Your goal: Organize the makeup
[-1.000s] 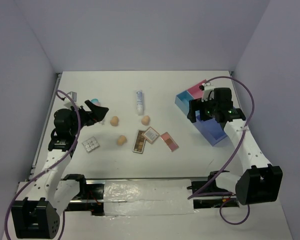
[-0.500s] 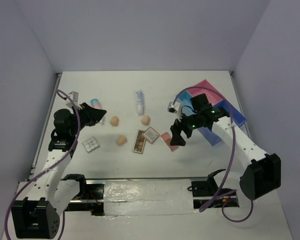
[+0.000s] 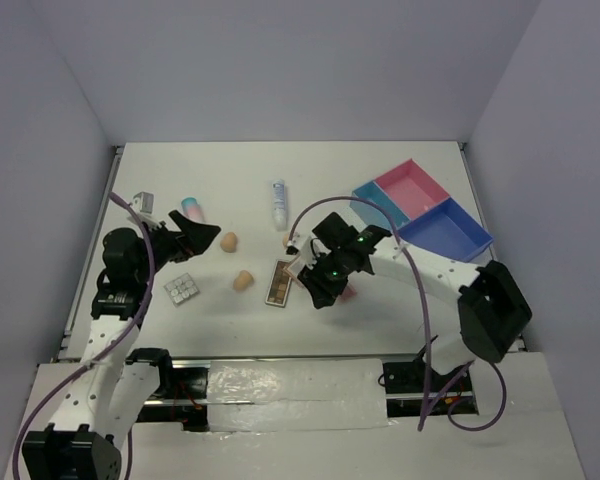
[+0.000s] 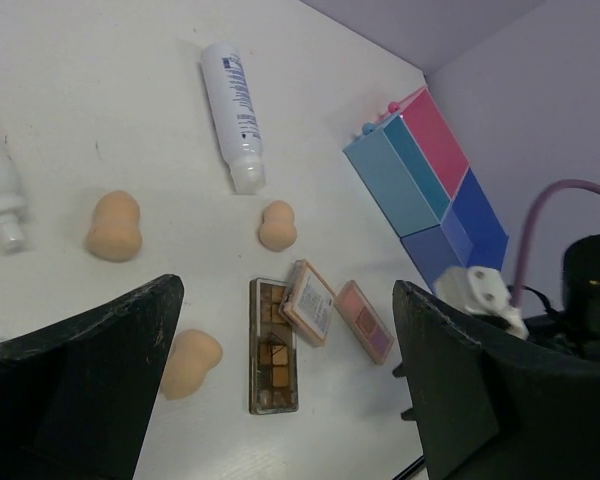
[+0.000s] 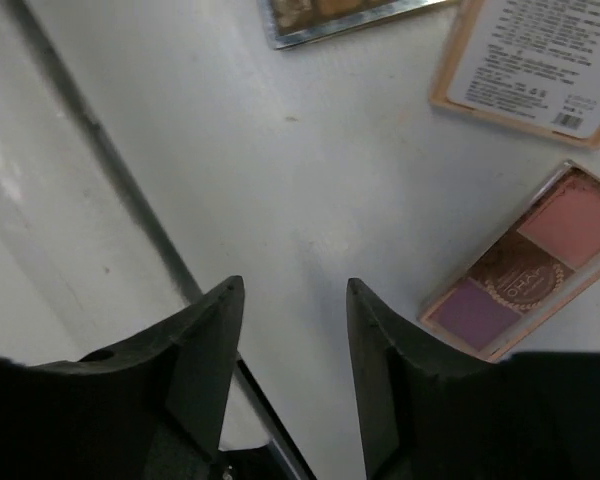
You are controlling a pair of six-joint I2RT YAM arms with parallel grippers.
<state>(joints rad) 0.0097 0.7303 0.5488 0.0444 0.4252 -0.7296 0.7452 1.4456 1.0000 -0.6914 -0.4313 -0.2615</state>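
The makeup lies scattered mid-table: a white tube (image 3: 278, 203) (image 4: 235, 95), a pink-white tube with a teal cap (image 3: 192, 209), and peach sponges (image 3: 229, 241) (image 3: 243, 281) (image 4: 277, 225). There are also a brown palette (image 3: 278, 283) (image 4: 272, 345), a peach palette (image 4: 308, 298) (image 5: 535, 60), a pink palette (image 4: 365, 320) (image 5: 525, 270) and a grey palette (image 3: 182, 289). My left gripper (image 3: 198, 238) (image 4: 285, 330) hovers open, left of the sponges, holding nothing. My right gripper (image 3: 315, 290) (image 5: 292, 330) hangs over bare table just beside the pink palette, jaws narrowly open and empty.
The blue and pink divided tray (image 3: 420, 205) lies at the back right, open side up. The right arm reaches across the palettes and hides part of them from above. A dark seam (image 5: 130, 190) runs across the table near the front edge.
My right arm has swung left from the tray to the palettes and its jaws have narrowed. The tray lies as before. My left gripper closed briefly and opened again.
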